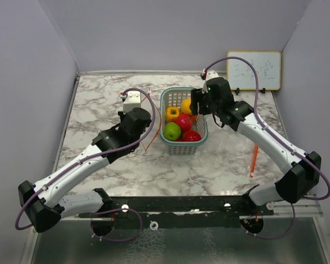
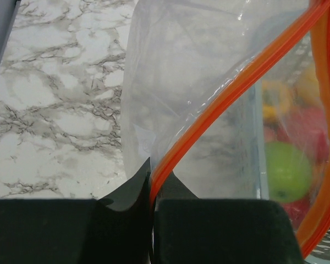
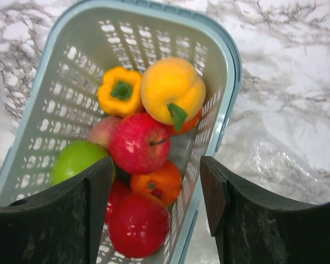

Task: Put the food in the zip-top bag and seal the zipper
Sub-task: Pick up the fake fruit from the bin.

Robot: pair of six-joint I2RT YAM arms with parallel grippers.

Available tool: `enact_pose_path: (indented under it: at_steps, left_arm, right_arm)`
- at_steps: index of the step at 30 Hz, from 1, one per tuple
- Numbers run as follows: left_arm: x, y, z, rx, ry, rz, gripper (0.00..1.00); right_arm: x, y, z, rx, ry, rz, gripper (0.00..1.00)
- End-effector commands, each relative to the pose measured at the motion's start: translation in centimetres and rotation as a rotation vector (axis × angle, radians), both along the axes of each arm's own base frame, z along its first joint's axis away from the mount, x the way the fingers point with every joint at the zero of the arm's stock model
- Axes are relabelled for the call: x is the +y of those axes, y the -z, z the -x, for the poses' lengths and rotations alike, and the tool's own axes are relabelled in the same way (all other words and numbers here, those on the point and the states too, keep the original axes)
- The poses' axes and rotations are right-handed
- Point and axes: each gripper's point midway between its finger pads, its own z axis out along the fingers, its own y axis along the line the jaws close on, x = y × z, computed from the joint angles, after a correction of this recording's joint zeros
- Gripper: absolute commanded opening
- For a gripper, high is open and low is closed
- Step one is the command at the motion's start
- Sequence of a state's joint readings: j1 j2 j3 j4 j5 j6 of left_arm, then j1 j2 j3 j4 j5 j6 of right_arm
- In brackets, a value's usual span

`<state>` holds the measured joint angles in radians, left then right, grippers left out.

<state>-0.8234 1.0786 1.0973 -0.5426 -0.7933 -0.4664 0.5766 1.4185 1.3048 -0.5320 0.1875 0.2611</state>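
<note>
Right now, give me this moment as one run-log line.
left gripper: shut on zipper | right gripper: open above teal basket | toy fruits: in basket | zip-top bag: unsealed

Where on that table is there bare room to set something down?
Bare table lies between the basket and the near edge, and at the far left corner. Crowded: the bag, pinched in the left jaws, beside the basket, which is full of fruit.

Left claw [image 2: 152, 206] clamped on zipper [image 2: 231, 88]; bag [image 2: 187, 55] veils green fruit [image 2: 286, 170].
</note>
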Motion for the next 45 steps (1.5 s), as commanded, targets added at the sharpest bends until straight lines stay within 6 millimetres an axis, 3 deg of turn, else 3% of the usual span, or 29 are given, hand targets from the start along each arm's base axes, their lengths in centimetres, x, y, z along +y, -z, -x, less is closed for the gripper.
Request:
enact_pose_path:
  at_steps: [1, 4, 13, 19, 28, 31, 34, 37, 45]
  left_arm:
    - [-0.4, 2.3, -0.4, 0.043, -0.014, 0.013, 0.00]
    - [-0.3, 3.0, -0.5, 0.050, -0.025, 0.010, 0.00]
    - [0.6, 3.4, 0.0, 0.052, -0.041, 0.032, 0.00]
    - [1.6, 3.7, 0.9, 0.044, -0.055, 0.059, 0.00]
    - [2.0, 6.7, 1.3, 0.098, -0.081, 0.069, 0.00]
    - [1.7, 7.7, 1.4, 0.114, -0.082, 0.103, 0.00]
    - [1.3, 7.8, 1.4, 0.123, -0.067, 0.132, 0.00]
    - [0.8, 7.5, 1.1, 0.127, -0.060, 0.151, 0.00]
    - [-1.2, 8.6, 0.0, 0.168, -0.035, 0.247, 0.00]
  right_arm:
    - [1.7, -0.2, -1.2, 0.016, -0.051, 0.011, 0.67]
    - [3.0, -0.2, -2.9, 0.001, -0.068, 0.006, 0.83]
    - [4.8, 5.5, -7.4, 0.074, -0.016, 0.085, 0.85]
    - [3.5, 8.4, -8.9, 0.078, 0.077, 0.163, 0.84]
    - [2.5, 10.3, -8.4, 0.073, 0.110, 0.221, 0.68]
    - [2.4, 10.5, -8.3, 0.059, 0.114, 0.215, 0.51]
    - [2.9, 9.8, -8.1, 0.038, 0.092, 0.184, 0.33]
    - [3.3, 7.8, -7.6, 0.003, 0.073, 0.154, 0.28]
    - [4.4, -0.6, -3.9, -0.135, -0.063, -0.024, 0.27]
